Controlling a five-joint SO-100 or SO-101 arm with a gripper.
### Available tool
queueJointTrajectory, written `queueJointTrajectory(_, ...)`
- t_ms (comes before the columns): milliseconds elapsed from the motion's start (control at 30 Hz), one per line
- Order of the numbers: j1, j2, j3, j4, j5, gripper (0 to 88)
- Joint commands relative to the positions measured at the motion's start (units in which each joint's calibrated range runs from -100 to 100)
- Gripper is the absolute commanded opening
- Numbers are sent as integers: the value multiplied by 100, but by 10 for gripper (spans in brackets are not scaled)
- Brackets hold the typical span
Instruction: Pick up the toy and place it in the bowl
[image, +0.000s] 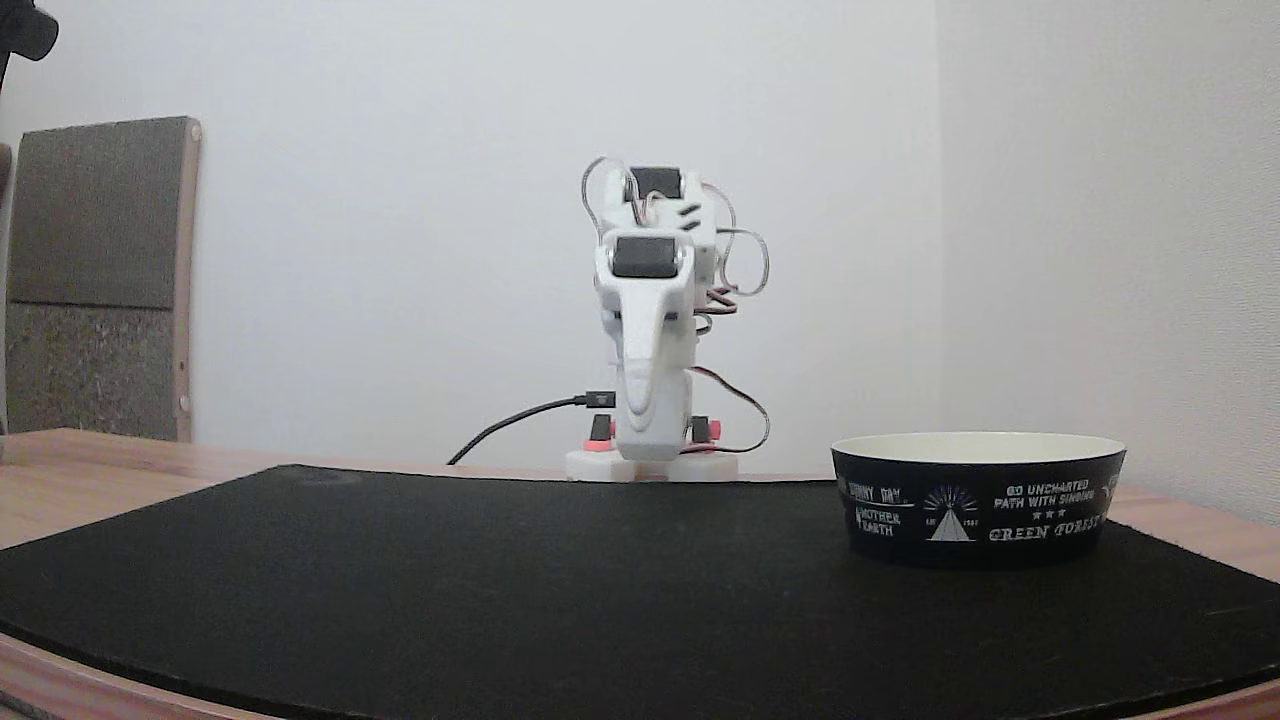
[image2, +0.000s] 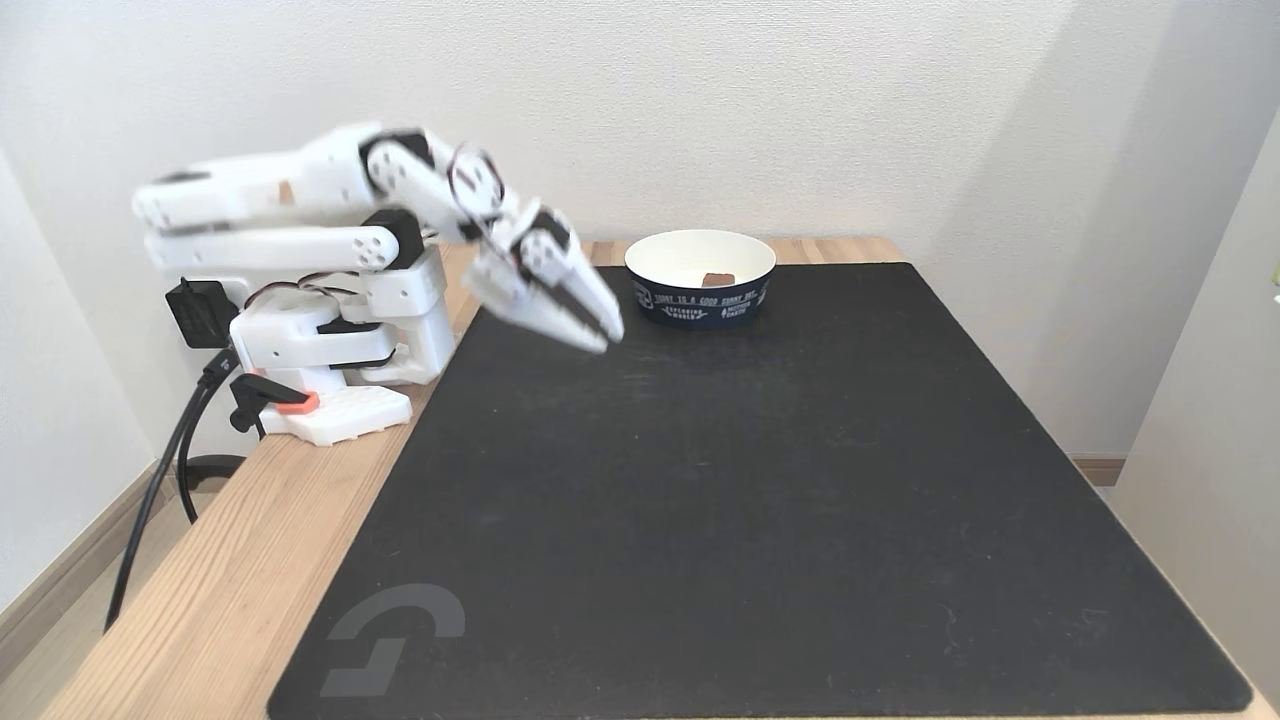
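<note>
The black bowl with white print and a cream inside stands at the far end of the mat, and the small dull-red toy lies inside it. From the low fixed view the bowl sits at the right, its wall hiding the inside. My white gripper hangs blurred just left of the bowl, apart from it and a little above the mat. Its fingers meet at the tip with nothing between them. Seen from the front, the gripper points down over the arm's base.
A black mat covers most of the wooden table. The arm's base is clamped at the table's left edge, with a black cable leading off it. A grey padded panel leans on the wall.
</note>
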Motion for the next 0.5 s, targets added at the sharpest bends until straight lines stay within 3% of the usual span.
queueJointTrajectory(0,26,-1199,409,444,-15,70)
queueJointTrajectory(467,34,-1149,418,444,-4,66)
